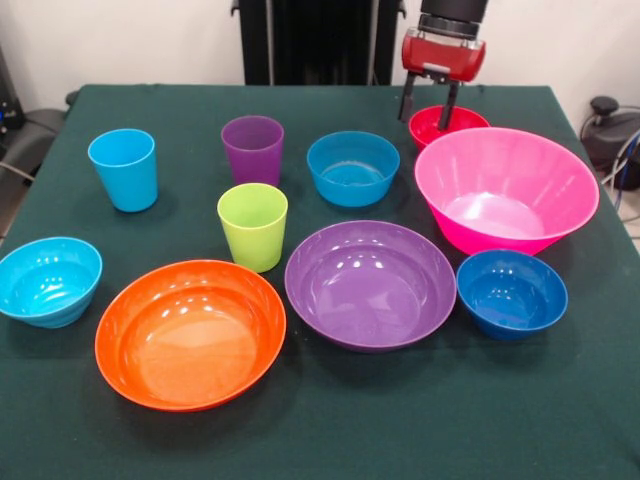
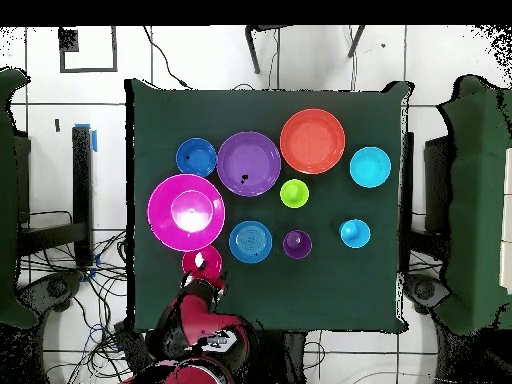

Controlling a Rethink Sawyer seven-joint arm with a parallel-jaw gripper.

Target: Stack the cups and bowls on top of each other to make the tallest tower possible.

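- The claw [image 1: 430,106] hangs at the upper right of the front view, red body above, its two dark fingers parted and pointing down over the red bowl [image 1: 447,124]; one finger seems to dip inside the rim and the other just outside it, though the angle leaves this unsure. It has hold of nothing that shows.
- In the overhead view the claw [image 2: 203,284] sits at the lower left of the desk, with the red bowl [image 2: 203,262] just above it in the frame.
- The big pink bowl [image 1: 505,188] stands just in front of the red bowl, hiding part of it; both views show them close together.
- Left of the red bowl in the front view is the blue bowl [image 1: 352,167], then the purple cup [image 1: 252,149], then the light blue cup [image 1: 123,168] at the upper left.
- The lime green cup [image 1: 252,226] stands upright at mid-frame, just below the purple cup.
- The wide purple bowl [image 1: 370,283] lies at lower centre, the dark blue bowl [image 1: 511,292] just to its right and the wide orange bowl [image 1: 190,333] at its left, rims nearly touching.
- The cyan bowl [image 1: 48,280] sits at the left edge.
- Every piece rests singly on the green desk [image 1: 330,440]; none is nested or stacked.
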